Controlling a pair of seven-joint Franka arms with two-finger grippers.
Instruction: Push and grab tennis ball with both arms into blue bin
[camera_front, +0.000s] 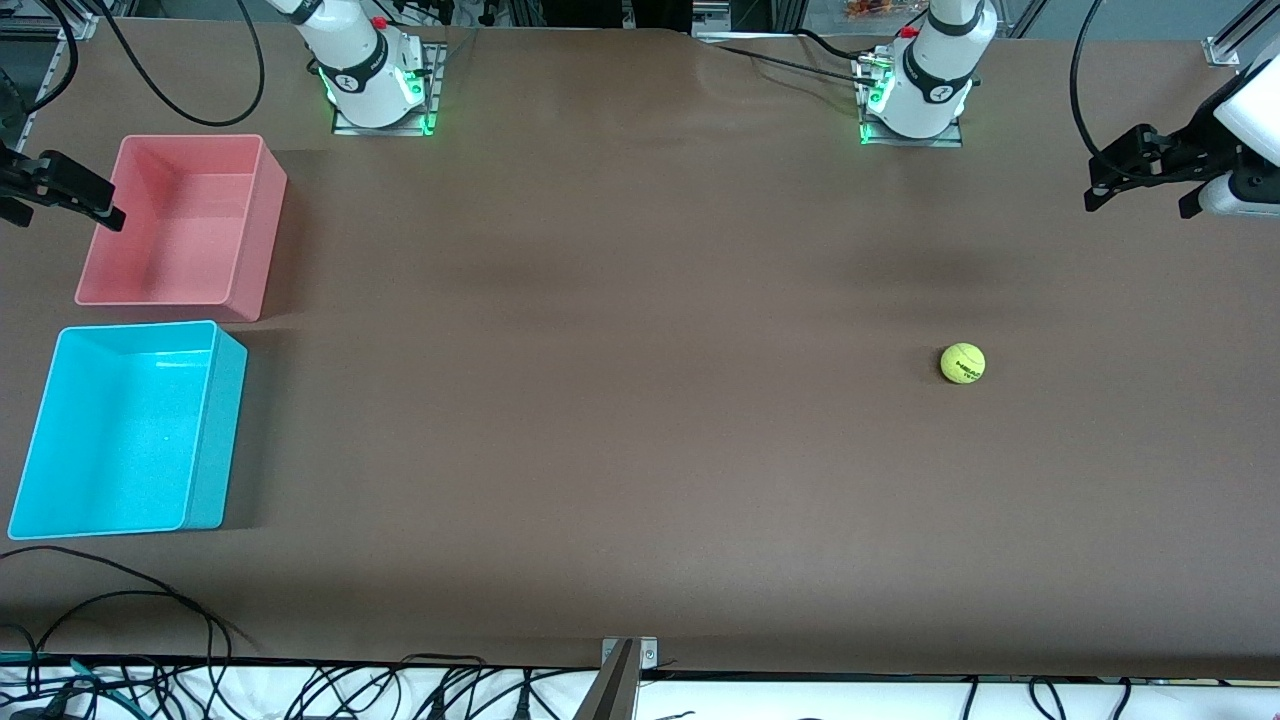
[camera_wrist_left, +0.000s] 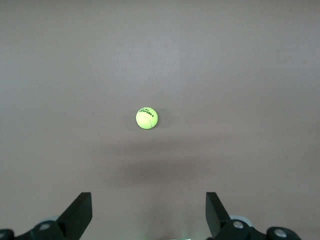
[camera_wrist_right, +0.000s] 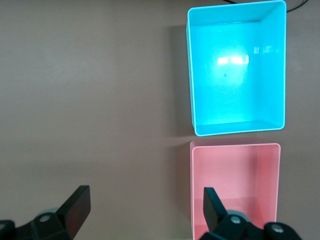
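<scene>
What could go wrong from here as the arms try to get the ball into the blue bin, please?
1. The ball lies loose on bare table at the left arm's end, and the blue bin stands at the right arm's end; a slightly off-centre push could roll it astray.
2. The pink bin stands right beside the blue one, so the ball may end in the wrong tub.
3. The left end effector and right end effector are both open and high; a late handover could miss the rolling ball.

The tennis ball (camera_front: 962, 363) looks fuzzy and matt. The blue bin (camera_front: 216, 425) and pink bin (camera_front: 262, 235) are smooth, glossy plastic. The brown table cover (camera_front: 620, 400) appears matt.
</scene>
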